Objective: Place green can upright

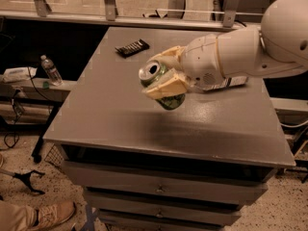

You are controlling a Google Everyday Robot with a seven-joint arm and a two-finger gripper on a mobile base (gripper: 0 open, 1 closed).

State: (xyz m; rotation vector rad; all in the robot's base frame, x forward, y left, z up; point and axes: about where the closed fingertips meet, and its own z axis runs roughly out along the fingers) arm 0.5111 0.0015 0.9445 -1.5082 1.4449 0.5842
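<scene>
Your pincer [152,75] hangs over the middle of the grey surface [110,121], carried in from the right on the white arm [240,52]. It is closed on the green can [161,77]: one of its cream fingers [167,86] crosses the can's lower side and the other lies along the upper side. The can is not upright. It leans steeply, with the silver pull-tab top turned up and to the left and the green base pointing down and to the right. It looks lifted off the surface, with a dark shadow spread on the grey top just below it.

Behind the wrist, on the right part of the surface, you can see one end of a clear plastic bottle [233,82] with a white label, lying on its side and mostly hidden by the arm. Near the far edge a flat dark packet [132,47] lies on its own, well apart from the can. Drawers [159,186] run below the surface front. Off to the left, a small water bottle [50,70] stands on a low shelf, and a tan shoe [53,214] shows at the bottom left corner
</scene>
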